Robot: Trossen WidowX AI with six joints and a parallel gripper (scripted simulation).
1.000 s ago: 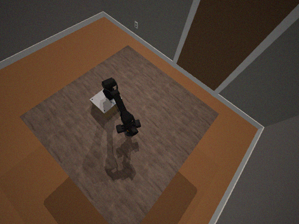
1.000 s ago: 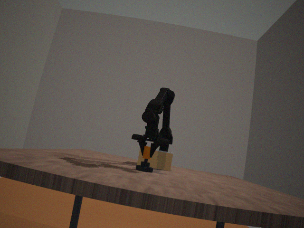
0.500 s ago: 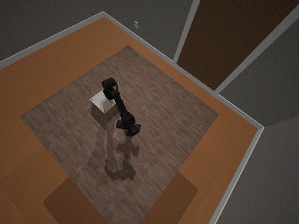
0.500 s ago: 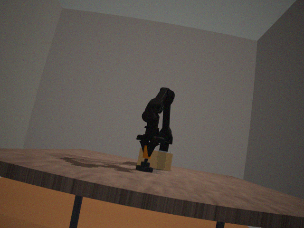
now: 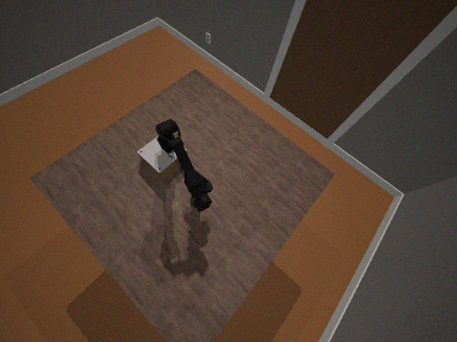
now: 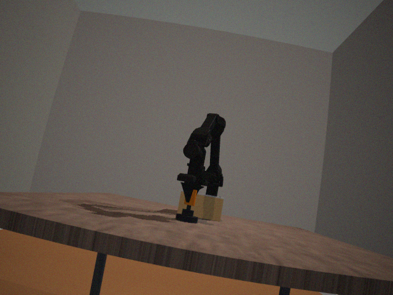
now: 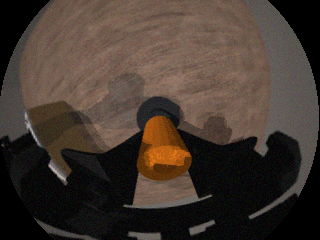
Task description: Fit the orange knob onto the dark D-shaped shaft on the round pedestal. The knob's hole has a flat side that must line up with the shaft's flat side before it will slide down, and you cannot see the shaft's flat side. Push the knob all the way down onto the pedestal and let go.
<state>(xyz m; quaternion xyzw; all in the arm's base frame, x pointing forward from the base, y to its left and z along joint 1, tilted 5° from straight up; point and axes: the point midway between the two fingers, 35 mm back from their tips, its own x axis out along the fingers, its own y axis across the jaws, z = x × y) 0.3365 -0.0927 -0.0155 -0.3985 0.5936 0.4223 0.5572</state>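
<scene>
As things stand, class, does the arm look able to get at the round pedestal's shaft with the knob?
Probably yes: the gripper holds the orange knob directly above the pedestal, with nothing visible between. Whether the flat sides line up cannot be seen.

A brown wooden table (image 5: 238, 145) (image 6: 206, 244) (image 7: 200, 55) is standing on dark legs over an orange floor (image 5: 102, 69) (image 6: 142, 273). A dark round pedestal (image 6: 186, 218) (image 7: 145, 111) is resting directly on its top, and near the pedestal a yellowish block (image 5: 167, 174) (image 6: 218, 206) (image 7: 60, 117) with a pale top plate is sitting on the wood.
</scene>
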